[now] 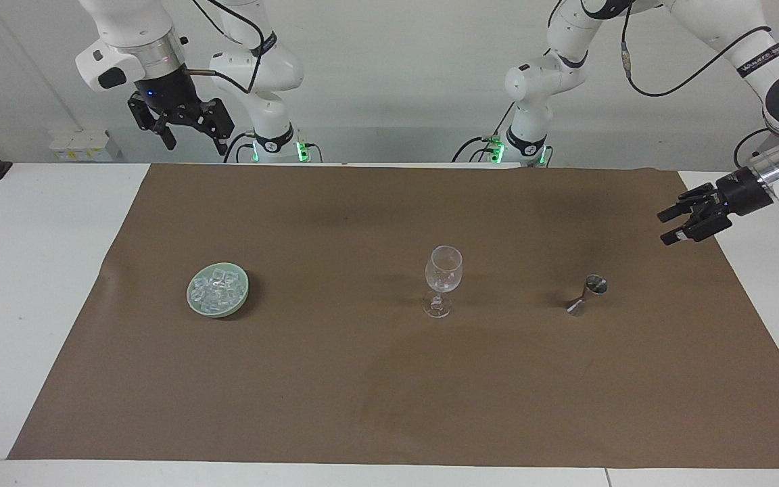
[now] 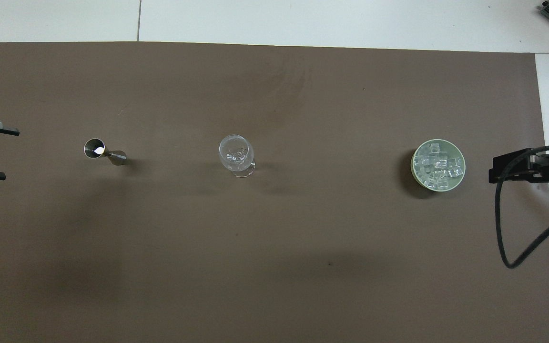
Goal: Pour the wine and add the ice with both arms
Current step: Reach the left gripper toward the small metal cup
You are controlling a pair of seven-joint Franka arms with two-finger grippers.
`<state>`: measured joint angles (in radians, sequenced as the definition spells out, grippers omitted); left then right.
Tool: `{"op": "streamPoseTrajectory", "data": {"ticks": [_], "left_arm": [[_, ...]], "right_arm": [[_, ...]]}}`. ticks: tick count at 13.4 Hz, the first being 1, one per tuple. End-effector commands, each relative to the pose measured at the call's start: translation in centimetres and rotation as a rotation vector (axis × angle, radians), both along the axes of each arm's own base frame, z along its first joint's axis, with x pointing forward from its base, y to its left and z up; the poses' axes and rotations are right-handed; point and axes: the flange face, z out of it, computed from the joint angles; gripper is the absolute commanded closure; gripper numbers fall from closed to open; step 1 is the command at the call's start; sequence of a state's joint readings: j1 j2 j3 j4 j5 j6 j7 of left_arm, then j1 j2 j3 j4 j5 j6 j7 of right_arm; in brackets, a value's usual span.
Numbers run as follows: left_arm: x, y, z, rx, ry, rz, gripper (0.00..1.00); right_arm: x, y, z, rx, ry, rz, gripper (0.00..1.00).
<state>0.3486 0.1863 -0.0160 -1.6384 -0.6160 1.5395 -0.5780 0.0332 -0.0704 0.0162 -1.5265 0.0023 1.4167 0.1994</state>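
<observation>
- Facing view: we read the left gripper (image 1: 668,226) as released, fingers spread, holding nothing, over the brown mat's (image 1: 389,406) edge at the left arm's end of the table.
- The small steel double-cone jigger (image 1: 587,295) stands upright, well apart from that gripper. We judge reaching for it to be the step in hand.
- We advise lowering level with the jigger's narrow waist, then clenching there gently, since the jigger looks easy to topple.
- The clear stemmed wine glass (image 1: 442,281) stands mid-mat, between jigger and ice.
- The right gripper (image 1: 190,138) waits raised and released, near the ice dish's end of the mat.
- Overhead view: the heap of clear ice cubes (image 2: 438,165) lies in the pale green round dish (image 2: 414,176), toward the right arm's end.
- The left gripper's two fingertips (image 2: 7,131) sit wide apart, straddling the jigger's (image 2: 104,151) line.
</observation>
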Motion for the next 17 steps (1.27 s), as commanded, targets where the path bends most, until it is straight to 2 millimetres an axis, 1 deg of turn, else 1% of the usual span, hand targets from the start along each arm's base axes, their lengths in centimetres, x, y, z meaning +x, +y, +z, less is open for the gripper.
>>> {"op": "streamPoseTrajectory", "data": {"ticks": [1, 3, 4, 5, 6, 7, 8, 10, 11, 13, 14, 16, 17], "left_arm": [[-0.2, -0.8, -0.5, -0.033, 0.045, 0.082, 0.00], [-0.1, -1.5, -0.4, -0.040, 0.056, 0.081, 0.00], [0.0, -0.9, -0.8, -0.086, 0.063, 0.101, 0.00], [0.1, -1.1, -1.4, -0.129, 0.079, 0.104, 0.00], [0.7, -0.7, -3.2, -0.171, 0.113, 0.110, 0.00], [0.8, 0.9, -5.1, -0.247, 0.146, 0.147, 0.00], [0.9, 2.0, -6.7, -0.304, 0.173, 0.173, 0.00], [0.7, 3.5, -9.3, -0.346, 0.259, 0.221, 0.00], [0.7, 4.0, -10.1, -0.357, 0.278, 0.241, 0.00], [0.8, 4.2, -11.4, -0.365, 0.294, 0.249, 0.00], [1.0, 4.3, -12.5, -0.370, 0.308, 0.255, 0.00], [1.8, 4.3, -14.2, -0.378, 0.326, 0.252, 0.00], [2.5, 4.4, -14.8, -0.390, 0.331, 0.249, 0.00]], "right_arm": [[-0.7, -0.1, 0.0, -0.011, 0.000, 0.020, 0.00], [-0.6, -0.1, 0.0, -0.011, 0.002, 0.020, 0.00], [-0.6, -0.1, -0.1, -0.012, 0.002, 0.020, 0.00], [-0.6, -0.1, -0.1, -0.011, 0.003, 0.020, 0.00], [-0.6, -0.1, -0.1, -0.012, 0.002, 0.020, 0.00], [-0.6, -0.1, 0.0, -0.011, 0.002, 0.020, 0.00], [-0.6, -0.1, -0.1, -0.011, 0.003, 0.018, 0.00], [-0.6, -0.1, -0.1, -0.011, 0.002, 0.020, 0.00], [-0.6, -0.1, -0.1, -0.011, 0.003, 0.020, 0.00], [-0.6, -0.1, 0.0, -0.011, 0.002, 0.020, 0.00], [-0.6, -0.1, 0.0, -0.012, 0.002, 0.020, 0.00], [-0.6, -0.1, 0.0, -0.011, 0.000, 0.020, 0.00], [-0.6, -0.1, 0.0, -0.011, 0.002, 0.020, 0.00]]}}
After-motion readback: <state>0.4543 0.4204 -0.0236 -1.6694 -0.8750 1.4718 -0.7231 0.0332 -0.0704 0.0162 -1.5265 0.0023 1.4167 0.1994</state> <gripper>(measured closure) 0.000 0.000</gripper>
